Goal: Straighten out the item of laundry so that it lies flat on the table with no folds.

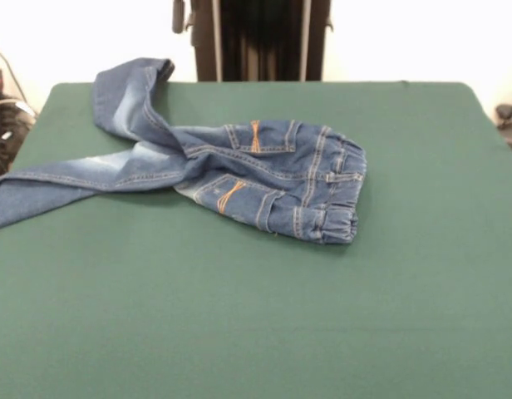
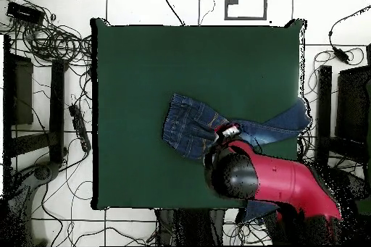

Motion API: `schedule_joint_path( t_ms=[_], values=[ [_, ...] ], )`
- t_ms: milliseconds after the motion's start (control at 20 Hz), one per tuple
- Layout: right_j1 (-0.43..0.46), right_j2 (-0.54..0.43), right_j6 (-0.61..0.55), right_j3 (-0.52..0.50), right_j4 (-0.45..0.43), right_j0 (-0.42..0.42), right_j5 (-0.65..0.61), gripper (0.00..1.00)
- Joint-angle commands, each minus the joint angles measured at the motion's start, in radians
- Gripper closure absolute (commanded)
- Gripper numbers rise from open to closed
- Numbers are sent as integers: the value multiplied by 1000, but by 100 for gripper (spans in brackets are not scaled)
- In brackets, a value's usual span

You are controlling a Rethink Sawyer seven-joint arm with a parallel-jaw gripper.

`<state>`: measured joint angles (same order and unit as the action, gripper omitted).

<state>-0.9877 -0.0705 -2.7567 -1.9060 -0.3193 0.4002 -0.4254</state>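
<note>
The small blue denim jeans (image 1: 264, 170) lie crumpled on the green table (image 1: 256, 316), towards its far left in the front view. The elastic waistband (image 1: 339, 195) points right and orange stitching shows on the back pockets. One leg (image 1: 48, 187) runs left to the table's edge. The other leg (image 1: 127, 96) is folded back towards the far edge. In the overhead view the jeans (image 2: 192, 124) lie near the table's (image 2: 145, 77) right side. The red arm (image 2: 290, 182) hangs over part of them. The gripper (image 2: 230, 132) shows small above the jeans' middle. The front view shows only its fingertips, at the top edge.
The robot's pedestal (image 1: 252, 37) stands at the table's far side. In the overhead view, cables and a power strip (image 2: 78, 124) lie on the floor to the left, and dark racks (image 2: 340, 114) stand to the right of the table.
</note>
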Motion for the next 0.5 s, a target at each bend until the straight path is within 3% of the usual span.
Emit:
schedule_joint_path(
  t_ms=[50, 300, 500],
  values=[
    [342, 189, -370, 330, 106, -194, -26, 0],
    [492, 282, -411, 502, 212, -280, -29, 0],
    [541, 307, -408, 560, 295, -319, -52, 0]
  ],
)
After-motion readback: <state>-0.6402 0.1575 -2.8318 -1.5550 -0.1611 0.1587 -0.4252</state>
